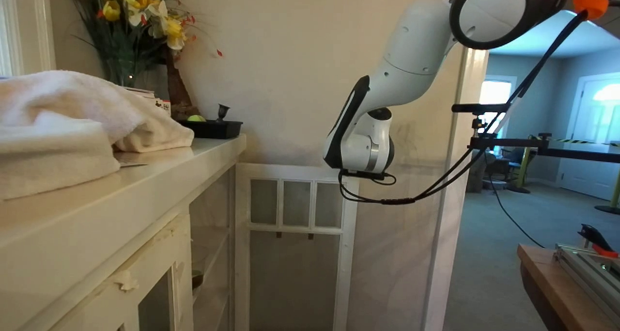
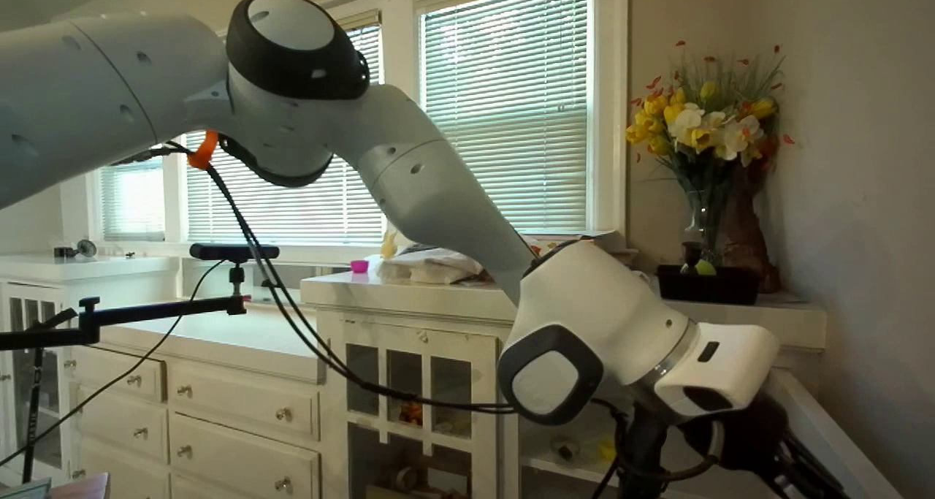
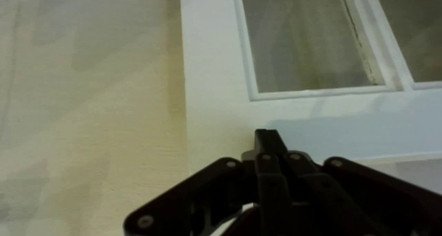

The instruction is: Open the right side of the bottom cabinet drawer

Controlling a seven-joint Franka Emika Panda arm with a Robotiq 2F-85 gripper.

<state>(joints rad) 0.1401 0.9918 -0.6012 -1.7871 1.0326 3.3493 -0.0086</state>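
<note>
We record: one framed, cream-white wooden door (image 1: 295, 229), standing open beside a long, cream-white panelled wooden cabinet (image 1: 145, 197); one black, two-fingered gripper (image 3: 267, 135), jaws fully together, holding nothing.

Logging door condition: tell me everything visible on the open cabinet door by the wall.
The cabinet door is a cream-white frame, apparently painted wood, with three small openings in a row above one large one; two dark stubs hang below its middle rail. The small openings are glazed. It stands upright, swung open alongside the wall at the end of the cabinet; its foot is out of frame. In the wrist view, the shut gripper overlaps its top rail near the free corner; contact can't be judged.
</note>
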